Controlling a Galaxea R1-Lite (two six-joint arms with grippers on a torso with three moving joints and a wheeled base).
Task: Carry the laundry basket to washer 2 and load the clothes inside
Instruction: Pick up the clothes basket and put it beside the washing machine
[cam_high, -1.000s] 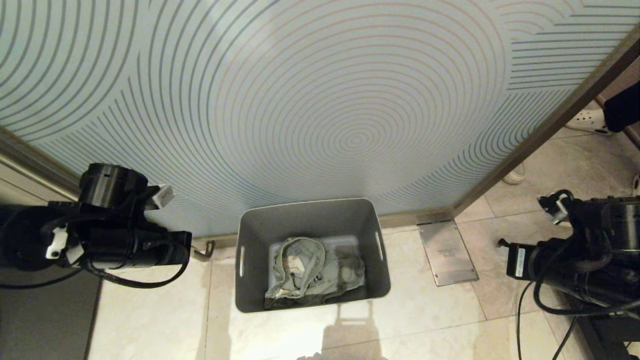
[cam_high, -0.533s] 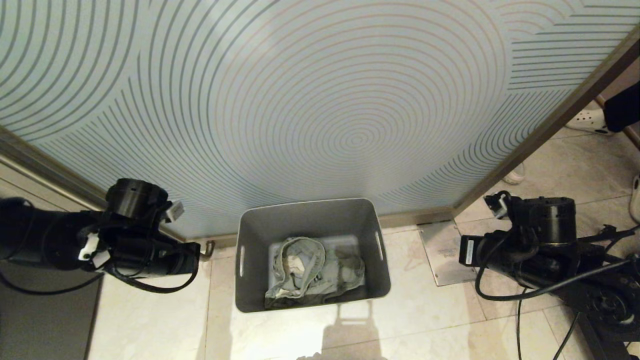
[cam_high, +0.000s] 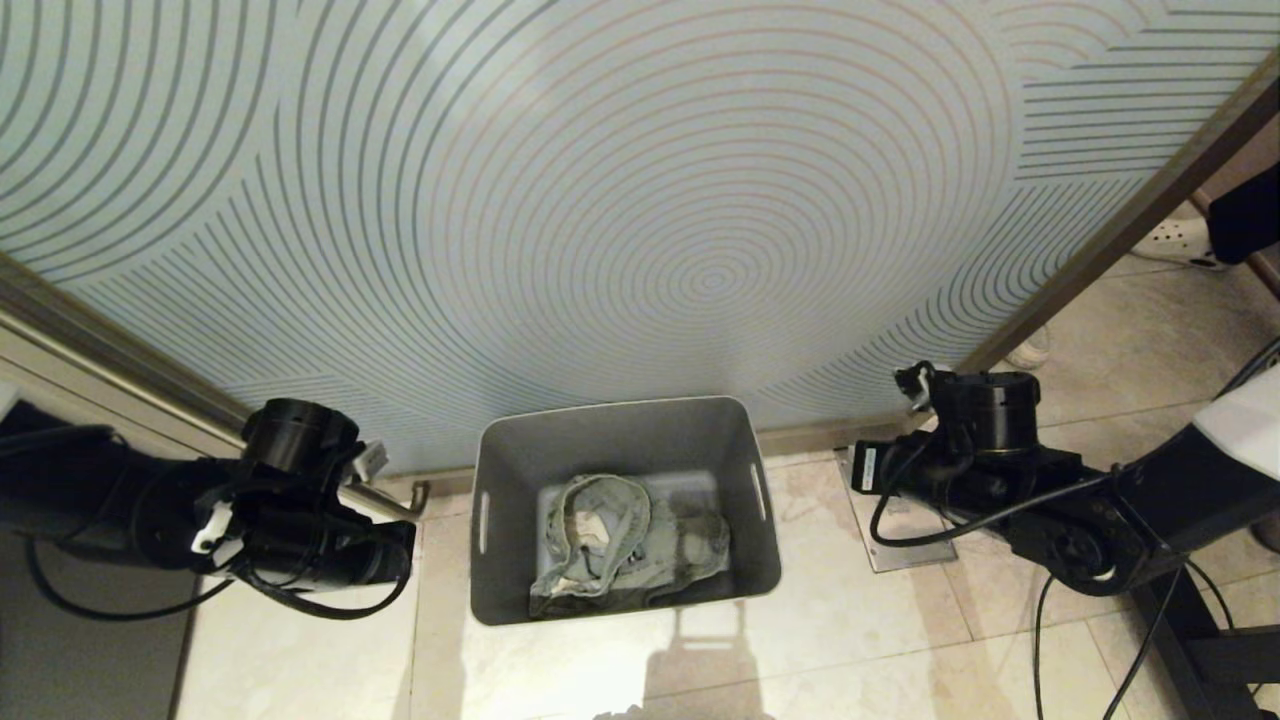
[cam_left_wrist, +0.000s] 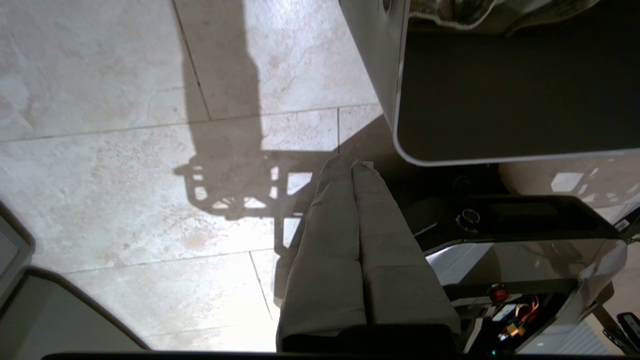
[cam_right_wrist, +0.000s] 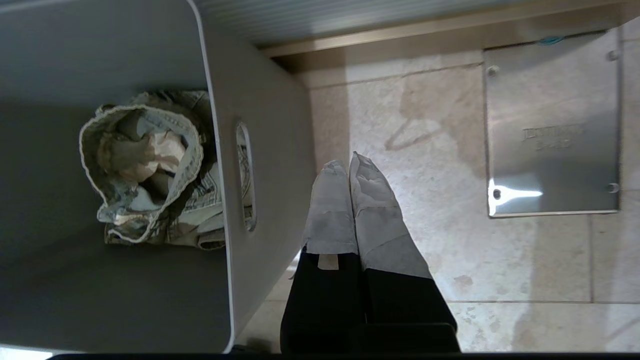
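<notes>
A pale blue-green wall panel (cam_high: 640, 200) covered in concentric curved lines fills the upper part of the head view, edged by a bronze-coloured metal frame (cam_high: 1120, 240) that runs down to a floor (cam_high: 880, 640) of glossy cream stone tiles.

The laundry basket (cam_high: 625, 440), a grey plastic tub with rounded corners and a slot handle in each short side, stands on the floor right against the foot of the panel, in the middle of the view. The clothes (cam_high: 625, 545), a crumpled bundle of faded grey-green denim-like fabric with a thick waistband seam and a white patch inside, lie on the bottom of the basket, toward its near wall.

The robot's two black arms reach in low from either side. The left end effector (cam_left_wrist: 352, 167) hangs over the floor tiles beside the basket's near left corner, its two grey-wrapped fingers pressed together with nothing between them. The right end effector (cam_right_wrist: 348, 162) sits just outside the basket's right wall, near the slot handle (cam_right_wrist: 246, 176) but apart from it, its fingers likewise clenched on nothing.

A brushed-metal floor plate (cam_right_wrist: 552, 125) is set into the tiles to the right of the basket; it carries engraved lettering that is too faint to read. At the far right, beyond the frame, a white perforated clog (cam_high: 1180, 242) and a dark trouser leg (cam_high: 1245, 215) of a person are visible.
</notes>
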